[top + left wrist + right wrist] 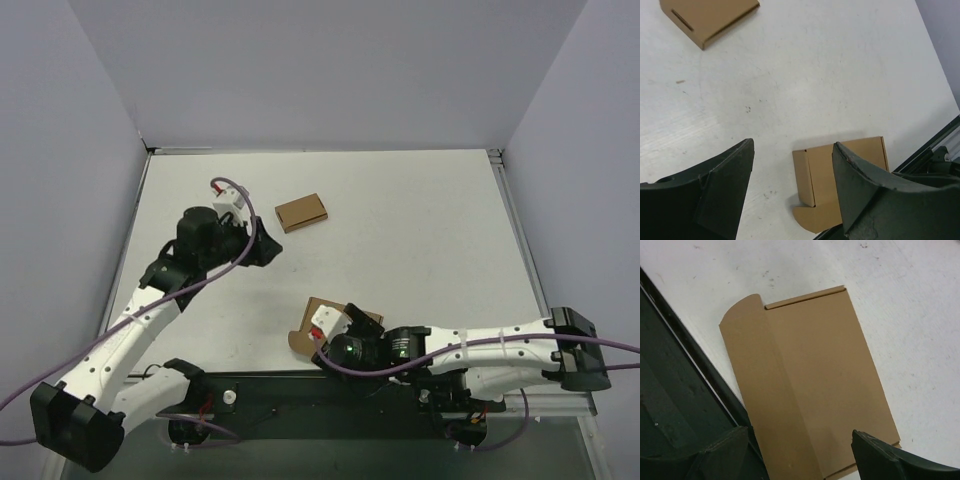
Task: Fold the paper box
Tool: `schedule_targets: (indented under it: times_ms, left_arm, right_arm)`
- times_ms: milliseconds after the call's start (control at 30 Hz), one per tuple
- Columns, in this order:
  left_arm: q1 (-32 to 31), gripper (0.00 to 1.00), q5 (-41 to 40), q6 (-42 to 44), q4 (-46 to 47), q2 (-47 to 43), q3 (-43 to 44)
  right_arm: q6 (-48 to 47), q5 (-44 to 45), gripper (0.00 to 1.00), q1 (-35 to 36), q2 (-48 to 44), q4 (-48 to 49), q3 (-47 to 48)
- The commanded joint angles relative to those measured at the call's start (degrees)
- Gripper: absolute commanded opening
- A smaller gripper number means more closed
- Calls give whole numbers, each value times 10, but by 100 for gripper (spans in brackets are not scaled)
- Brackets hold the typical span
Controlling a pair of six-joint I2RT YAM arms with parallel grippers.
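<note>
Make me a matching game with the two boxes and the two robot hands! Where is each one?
1 paper box
2 small box
3 left gripper
4 right gripper

A open, right over the paper box
B far part of the table, lying alone
C near edge, rounded flap
D open, closer to the small box

Pairs: 1-C, 2-B, 3-D, 4-A

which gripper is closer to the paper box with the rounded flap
Right. The right gripper hangs open directly over the paper box at the table's near edge. The left gripper is farther back, clear of it and nearer the smaller box.
</note>
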Motion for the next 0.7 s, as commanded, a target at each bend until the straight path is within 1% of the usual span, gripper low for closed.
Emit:
schedule_targets:
  times_ms: [0,67,133,300,467,500,600,633,667]
  left_arm:
    - [81,73,112,66,-53,33,71]
    - [102,73,111,75,-46,40,79]
    - [109,73,110,79,-30,47,76]
    - [130,74,120,72,25,53,43]
    - [154,74,133,74,31,65,33]
    - [156,74,135,71,35,65,29]
    - [161,74,141,67,40,66,26]
    - [163,74,140,67,41,66,25]
    - [163,74,141,67,42,66,25]
  right_arm:
    - [-72,43,87,41,72,16,35]
    - [-83,68,87,53,112,21,43]
    - [-94,93,87,73,138,22,57]
    - [-91,175,87,101,220,9,83]
    - [-94,228,86,116,284,-4,101]
    - [-91,254,85,118,294,-10,105]
    - [-86,307,79,125,321,-37,122]
    - [-86,314,74,126,324,-42,123]
    - [-87,318,71,126,324,-41,123]
